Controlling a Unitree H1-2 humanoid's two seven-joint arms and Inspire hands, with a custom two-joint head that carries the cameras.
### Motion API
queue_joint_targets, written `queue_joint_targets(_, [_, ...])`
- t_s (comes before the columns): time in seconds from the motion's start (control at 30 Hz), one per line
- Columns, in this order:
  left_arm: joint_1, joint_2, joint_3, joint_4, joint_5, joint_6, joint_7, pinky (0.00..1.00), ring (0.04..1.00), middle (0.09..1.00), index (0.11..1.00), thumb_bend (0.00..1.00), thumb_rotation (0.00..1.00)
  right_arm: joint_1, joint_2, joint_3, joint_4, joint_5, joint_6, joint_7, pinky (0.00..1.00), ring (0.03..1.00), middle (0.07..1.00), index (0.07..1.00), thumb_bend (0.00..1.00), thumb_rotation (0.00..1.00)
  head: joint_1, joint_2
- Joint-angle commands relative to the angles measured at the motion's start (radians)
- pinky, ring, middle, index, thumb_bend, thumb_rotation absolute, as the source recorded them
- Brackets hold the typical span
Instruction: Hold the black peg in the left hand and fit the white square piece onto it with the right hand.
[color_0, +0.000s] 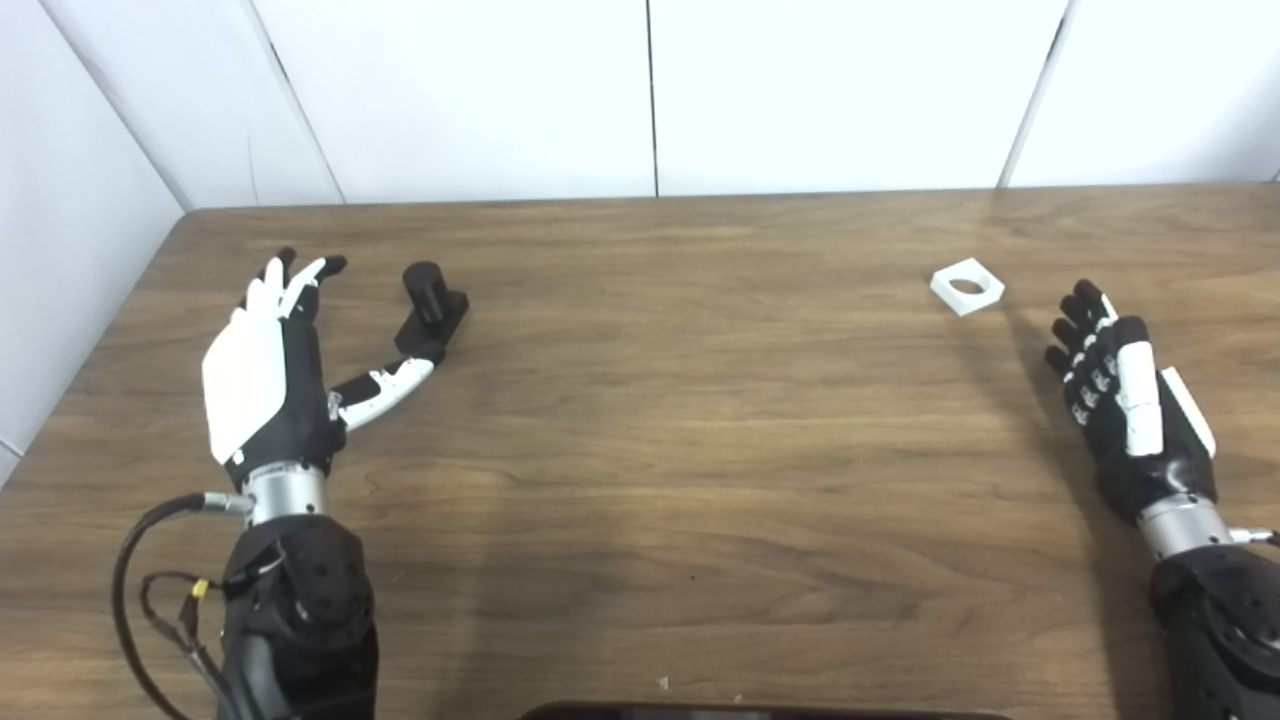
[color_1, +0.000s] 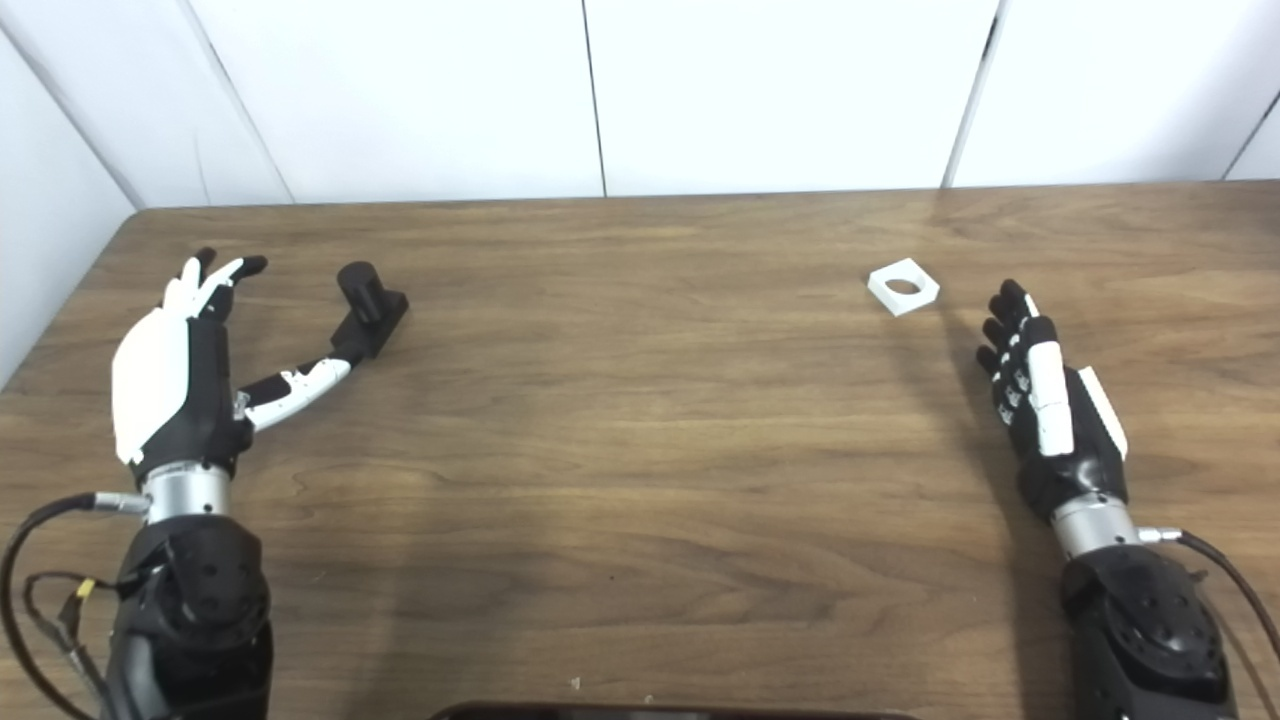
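Observation:
The black peg (color_0: 432, 298), a short cylinder on a square base, stands on the wooden table (color_0: 660, 440) at the left. My left hand (color_0: 268, 372) lies open beside it, fingers stretched up and the thumb tip reaching the peg's base. The white square piece (color_0: 966, 286), with a round hole, lies flat at the far right. My right hand (color_0: 1125, 400) is open, edge-on, just below and to the right of that piece, not touching it.
White wall panels (color_0: 650, 90) rise behind the table's back edge. The table's left edge runs close to my left arm, with loose cables (color_0: 150, 590) hanging by the wrist. A dark object's rim (color_0: 760, 712) shows at the bottom centre.

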Motion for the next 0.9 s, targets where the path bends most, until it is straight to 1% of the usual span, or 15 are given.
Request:
queue_joint_targets(0.0, [-0.05,0.027,-0.003,0.003,0.085,-0.005,-0.003,1.0,1.0,0.987,0.799,0.79,0.38,-0.039,-0.007,-0.002,-0.034,-0.002,-0.036,-0.004,1.0,1.0,1.0,1.0,0.58,1.0,0.001,0.001])
queue_joint_targets(0.17, [-0.082,0.032,-0.004,0.047,0.142,-0.005,-0.019,1.0,1.0,0.979,0.763,0.8,0.37,-0.041,-0.004,0.002,-0.031,-0.006,-0.039,-0.009,1.0,1.0,1.0,1.0,0.59,1.0,-0.004,-0.005])
queue_joint_targets(0.4, [-0.137,0.027,0.003,0.138,0.208,-0.005,-0.029,1.0,1.0,0.98,0.724,0.79,0.36,-0.038,0.002,0.008,-0.031,-0.009,-0.037,-0.011,1.0,1.0,1.0,1.0,0.59,1.0,-0.009,-0.015])
queue_joint_targets(0.53, [-0.163,0.036,-0.002,0.188,0.212,-0.005,-0.018,1.0,1.0,0.979,0.719,0.78,0.36,-0.035,0.006,0.007,-0.037,-0.005,-0.034,-0.01,1.0,1.0,1.0,1.0,0.59,1.0,-0.01,-0.015])
queue_joint_targets(0.67, [-0.178,0.042,-0.006,0.212,0.21,-0.005,-0.024,1.0,1.0,0.976,0.725,0.78,0.36,-0.034,0.007,0.006,-0.044,-0.008,-0.029,-0.014,1.0,1.0,1.0,1.0,0.59,1.0,-0.013,-0.015])
queue_joint_targets(0.87, [-0.213,0.047,-0.009,0.276,0.222,-0.005,-0.036,1.0,1.0,0.979,0.718,0.79,0.38,-0.033,0.008,0.007,-0.051,-0.011,-0.024,-0.016,1.0,1.0,1.0,1.0,0.59,1.0,-0.017,-0.016])
